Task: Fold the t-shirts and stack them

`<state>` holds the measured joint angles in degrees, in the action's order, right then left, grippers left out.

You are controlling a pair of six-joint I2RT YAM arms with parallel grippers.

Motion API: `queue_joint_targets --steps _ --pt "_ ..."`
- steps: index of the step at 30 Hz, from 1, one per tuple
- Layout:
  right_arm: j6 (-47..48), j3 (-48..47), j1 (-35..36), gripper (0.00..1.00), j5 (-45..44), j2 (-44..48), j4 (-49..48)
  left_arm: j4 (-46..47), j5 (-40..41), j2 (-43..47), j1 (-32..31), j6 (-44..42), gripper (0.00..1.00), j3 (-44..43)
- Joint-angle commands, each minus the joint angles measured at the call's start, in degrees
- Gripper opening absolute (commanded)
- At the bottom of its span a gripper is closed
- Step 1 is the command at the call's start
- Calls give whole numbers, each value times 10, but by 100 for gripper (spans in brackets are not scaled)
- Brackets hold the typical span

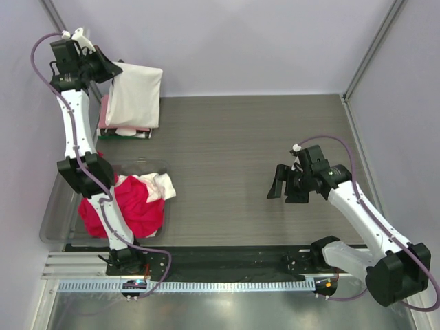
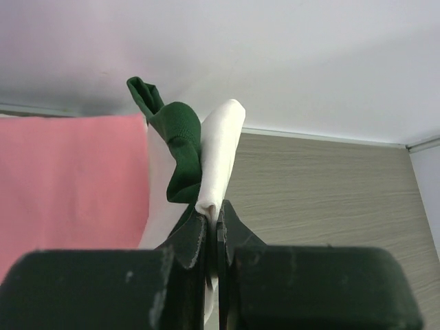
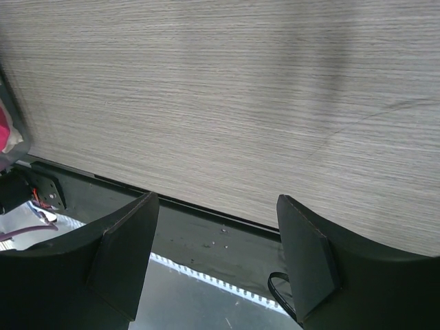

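Observation:
At the back left, my left gripper (image 1: 112, 71) is shut on the edge of a folded cream-white t-shirt (image 1: 135, 95). That shirt hangs from it over a stack with a pale pink t-shirt (image 1: 104, 117) and a dark green t-shirt (image 1: 122, 135) showing at its edges. In the left wrist view the white cloth (image 2: 221, 155) is pinched in my left gripper (image 2: 214, 210), with a dark green fold (image 2: 180, 141) beside it and pink cloth (image 2: 69, 185) to the left. A red-magenta t-shirt (image 1: 127, 206) lies crumpled at the near left. My right gripper (image 1: 278, 187) (image 3: 216, 203) hangs open over bare table.
A clear plastic bin (image 1: 58, 220) stands at the near left under the red-magenta shirt, and a white garment (image 1: 159, 184) lies on its right side. The grey wood-grain table (image 1: 234, 144) runs between the arms. A black rail (image 3: 206, 237) lines the near edge.

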<state>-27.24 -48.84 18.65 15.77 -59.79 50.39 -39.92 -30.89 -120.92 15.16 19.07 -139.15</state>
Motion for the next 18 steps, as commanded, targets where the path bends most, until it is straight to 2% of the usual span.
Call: queue_joint_targets --steps 1,10,18 --pt "8 -9 2 75 -1 -14 -22 47 -35 -15 15 10 0 -36" --pt "5 -24 2 75 -5 -74 -49 49 -53 -102 36 18 0 -94" --pt "4 -31 2 75 -7 -139 -76 64 -16 -155 38 -1 0 -137"
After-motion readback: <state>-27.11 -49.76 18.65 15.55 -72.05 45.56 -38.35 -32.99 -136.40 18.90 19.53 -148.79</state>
